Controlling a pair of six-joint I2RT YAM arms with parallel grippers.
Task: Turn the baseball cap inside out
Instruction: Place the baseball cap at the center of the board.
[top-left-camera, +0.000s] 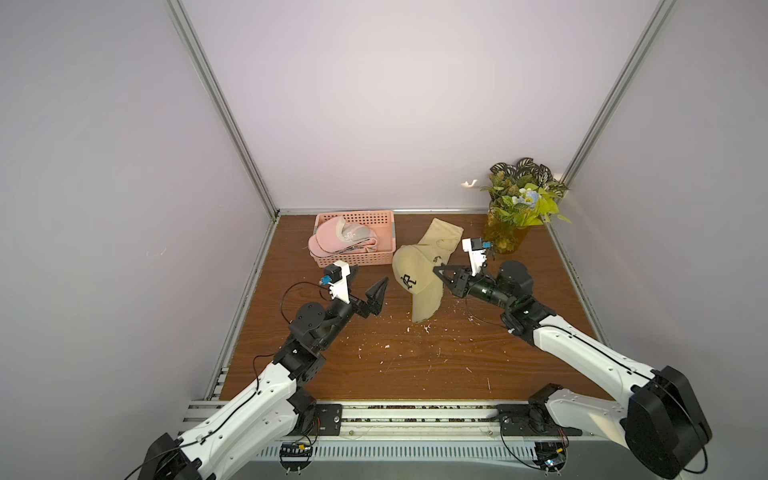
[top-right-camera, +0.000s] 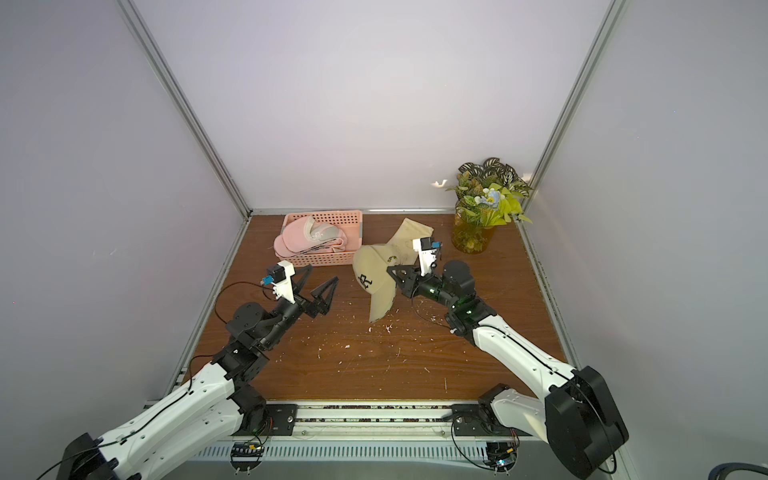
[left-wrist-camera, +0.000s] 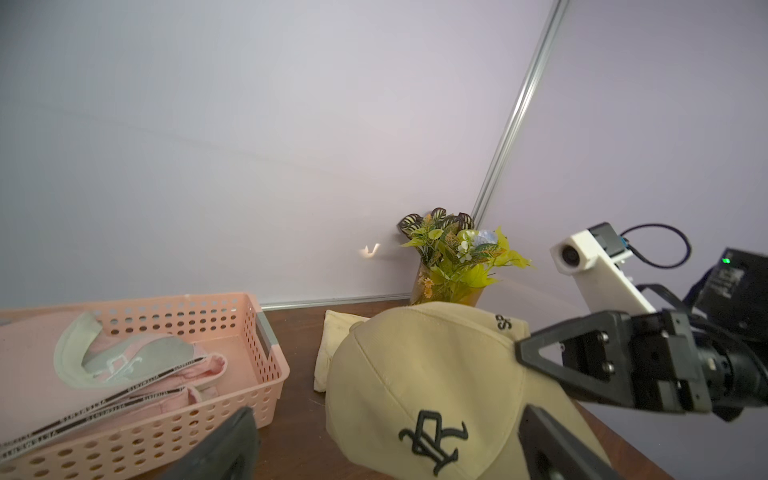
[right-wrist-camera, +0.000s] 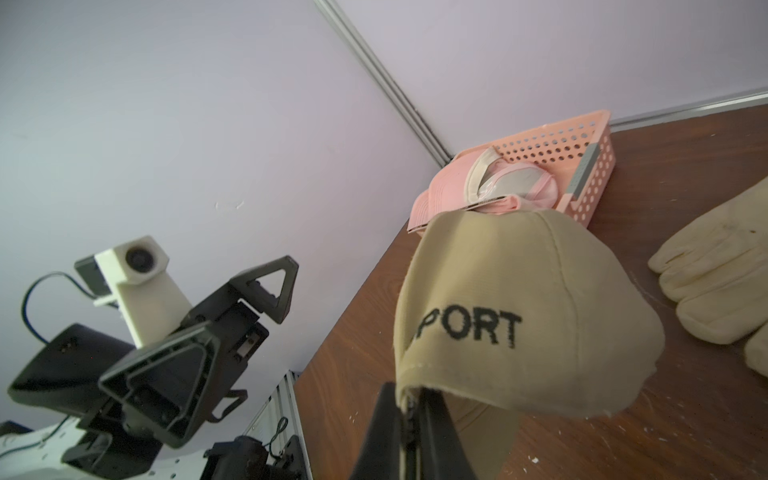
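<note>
Between lilac walls (top-left-camera: 395, 104), scuffed tabletop (top-left-camera: 374, 365), beige cap (top-left-camera: 415, 270)

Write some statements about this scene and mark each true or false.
1. The right gripper is shut on the beige cap's edge. True.
2. The left gripper grips the beige cap's brim. False: it is open, apart from the cap.
3. The pink cap lies in the pink basket. True.
4. The plant stands between basket and beige cap. False: it stands in the far right corner, past the glove.
5. The beige cap is already inside out. False: its embroidered outer side faces out.
</note>
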